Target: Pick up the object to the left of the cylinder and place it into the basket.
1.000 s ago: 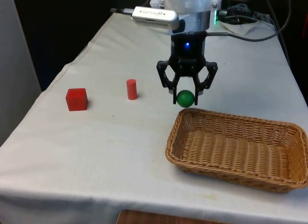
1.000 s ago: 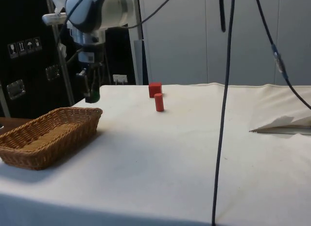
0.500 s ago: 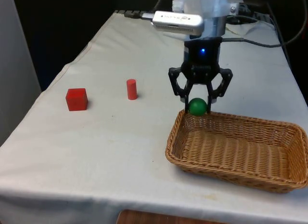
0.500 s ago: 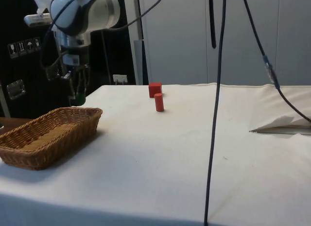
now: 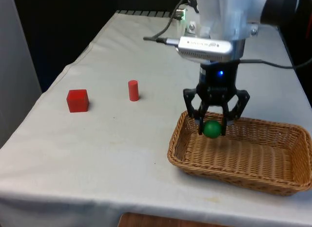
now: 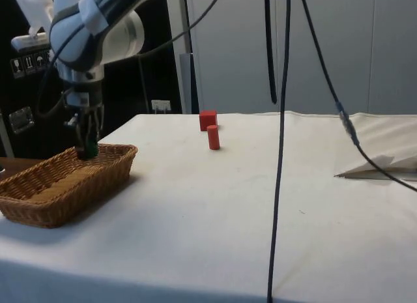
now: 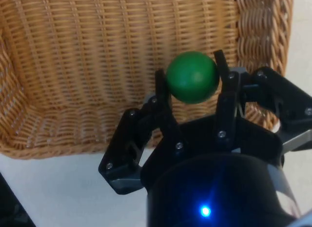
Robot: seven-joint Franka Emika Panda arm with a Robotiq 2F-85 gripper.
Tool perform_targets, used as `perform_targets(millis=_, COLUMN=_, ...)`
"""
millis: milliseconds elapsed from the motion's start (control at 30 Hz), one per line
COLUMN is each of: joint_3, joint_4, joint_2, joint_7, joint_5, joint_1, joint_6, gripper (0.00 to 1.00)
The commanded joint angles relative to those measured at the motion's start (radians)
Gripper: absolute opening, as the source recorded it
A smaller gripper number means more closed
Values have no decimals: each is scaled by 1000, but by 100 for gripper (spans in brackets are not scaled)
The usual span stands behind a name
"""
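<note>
**Ball carried over the basket rim, not yet dropped**

The gripper (image 5: 212, 125) now hangs inside the outline of the wicker basket (image 5: 273, 180), at its end nearest the red cylinder (image 5: 133, 90). A second ago it was still over bare tabletop (image 5: 112, 149) short of the rim, and half a second ago right at the rim; so it has crossed over and come down a little.

Jaws are clenched on the green ball (image 5: 212, 129); the wrist view shows a finger pressed on each side of the ball (image 7: 192, 76), with basket weave (image 7: 73, 51) directly below it. The side view puts the gripper (image 6: 85, 148) low at the basket's (image 6: 39, 208) far rim.

The ball is held in the air above the basket floor, not resting on it as far as I can tell.

Red cube (image 5: 77, 100) and cylinder sit unmoved on the tabletop, well apart from the basket.

Judgement: transport is essentially done, release is what's left. Note that in the front view the cube sits on the cylinder's left, while the ball is what is carried.
</note>
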Motion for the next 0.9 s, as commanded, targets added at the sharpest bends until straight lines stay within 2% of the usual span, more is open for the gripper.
perform_targets(millis=0, joint_3=9, joint_4=19, joint_2=19, joint_7=-5, joint_5=9, joint_1=-8, joint_6=1, gripper=0)
perform_targets(millis=33, joint_3=0, joint_4=10, joint_2=12, joint_7=0, joint_5=5, joint_1=0, joint_6=1, gripper=0)
perform_targets(millis=67, joint_3=9, joint_4=27, joint_2=29, joint_7=-5, joint_5=14, joint_1=-8, joint_6=2, gripper=0)
perform_targets(millis=167, joint_3=8, joint_4=44, joint_2=51, joint_7=-5, joint_5=24, joint_1=-7, joint_6=4, gripper=0)
perform_targets(millis=267, joint_3=6, joint_4=51, joint_2=71, joint_7=1, joint_5=32, joint_1=1, joint_6=9, gripper=0)
perform_targets(millis=500, joint_3=3, joint_4=43, joint_2=70, joint_7=10, joint_5=30, joint_1=15, joint_6=12, gripper=0)
perform_targets(millis=733, joint_3=2, joint_4=48, joint_2=73, joint_7=14, joint_5=28, joint_1=19, joint_6=6, gripper=0)
perform_targets(millis=800, joint_3=2, joint_4=49, joint_2=74, joint_7=14, joint_5=28, joint_1=19, joint_6=5, gripper=16)
perform_targets(millis=833, joint_3=3, joint_4=48, joint_2=73, joint_7=10, joint_5=28, joint_1=18, joint_6=4, gripper=30)
perform_targets(millis=867, joint_3=2, joint_4=49, joint_2=74, joint_7=14, joint_5=28, joint_1=19, joint_6=5, gripper=30)
